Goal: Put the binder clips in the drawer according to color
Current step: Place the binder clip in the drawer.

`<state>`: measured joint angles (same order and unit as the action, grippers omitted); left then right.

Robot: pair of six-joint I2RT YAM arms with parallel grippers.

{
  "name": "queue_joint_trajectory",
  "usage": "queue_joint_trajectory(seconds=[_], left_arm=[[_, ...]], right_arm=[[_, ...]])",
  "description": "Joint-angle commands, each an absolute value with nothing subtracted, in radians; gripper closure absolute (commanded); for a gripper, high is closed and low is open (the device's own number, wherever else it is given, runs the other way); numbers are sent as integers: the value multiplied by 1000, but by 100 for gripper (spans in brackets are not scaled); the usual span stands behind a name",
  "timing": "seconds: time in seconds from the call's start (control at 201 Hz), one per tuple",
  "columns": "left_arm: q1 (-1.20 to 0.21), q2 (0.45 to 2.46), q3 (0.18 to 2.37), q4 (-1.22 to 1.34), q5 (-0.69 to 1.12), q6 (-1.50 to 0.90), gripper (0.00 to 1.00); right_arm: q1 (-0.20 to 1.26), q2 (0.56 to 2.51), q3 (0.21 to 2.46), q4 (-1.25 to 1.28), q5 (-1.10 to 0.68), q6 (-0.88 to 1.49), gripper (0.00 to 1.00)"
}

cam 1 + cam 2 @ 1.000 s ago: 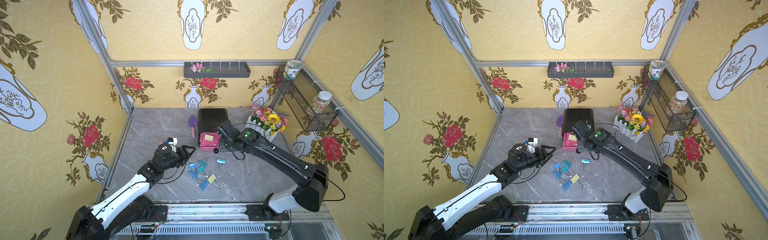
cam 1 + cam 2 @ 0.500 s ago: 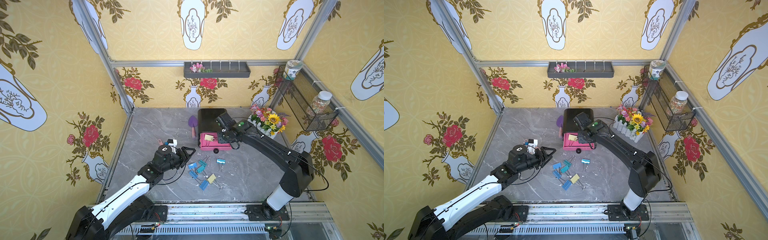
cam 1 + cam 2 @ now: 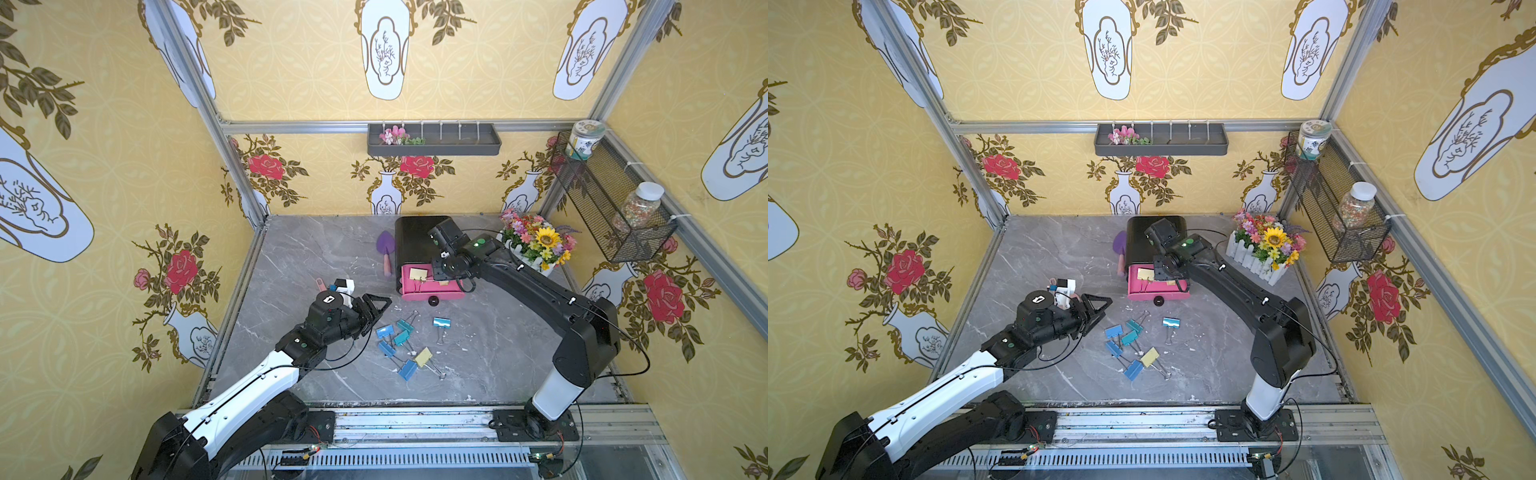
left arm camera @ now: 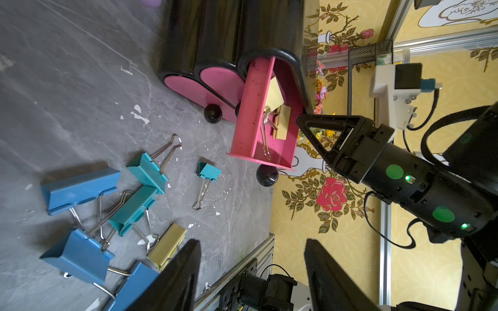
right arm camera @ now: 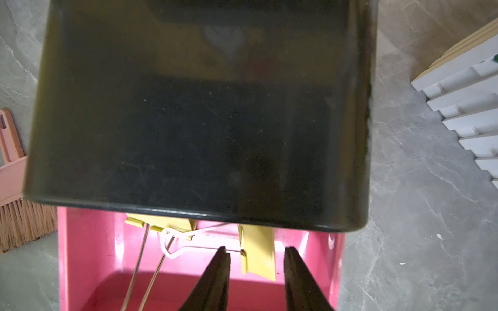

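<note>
The black drawer cabinet (image 3: 411,237) stands at the middle of the desk's back edge. Its top pink drawer (image 3: 432,294) is pulled out toward the front, and two pale yellow binder clips (image 5: 257,253) (image 5: 161,223) lie inside. The right gripper (image 5: 256,248) hangs over this open drawer with its jaws apart. One yellow clip sits between the fingertips, clamped by neither, though one fingertip (image 5: 222,258) may be grazing its wire handle. The other clips lie loose in mid-desk in front of the cabinet. Three blue ones (image 3: 386,348), two teal ones (image 3: 403,332) and one yellow one (image 3: 424,356) form a tangle, and a third teal clip (image 3: 441,322) lies just apart. The left gripper (image 3: 380,309) hovers beside the tangle toward the desk's left edge, jaws spread and empty.
</note>
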<state>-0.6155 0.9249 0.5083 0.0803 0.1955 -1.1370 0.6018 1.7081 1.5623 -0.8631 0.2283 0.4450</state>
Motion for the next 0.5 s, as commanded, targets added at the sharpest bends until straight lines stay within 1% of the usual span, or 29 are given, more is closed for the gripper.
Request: queue_joint_trajectory(seconds=[0.0, 0.134, 0.294, 0.383, 0.493], left_arm=[[-615, 919, 500, 92, 199, -1136, 33], [-615, 920, 500, 92, 198, -1136, 33], [-615, 922, 502, 94, 199, -1137, 33], [-615, 922, 508, 88, 195, -1132, 33], [-615, 918, 518, 73, 187, -1124, 33]], right_arm=[[602, 1697, 1559, -840, 245, 456, 57], [608, 1674, 1546, -833, 249, 459, 57], [643, 1622, 1559, -835, 268, 451, 52], [689, 1595, 1582, -866, 303, 445, 48], [780, 1562, 1589, -924, 370, 453, 45]])
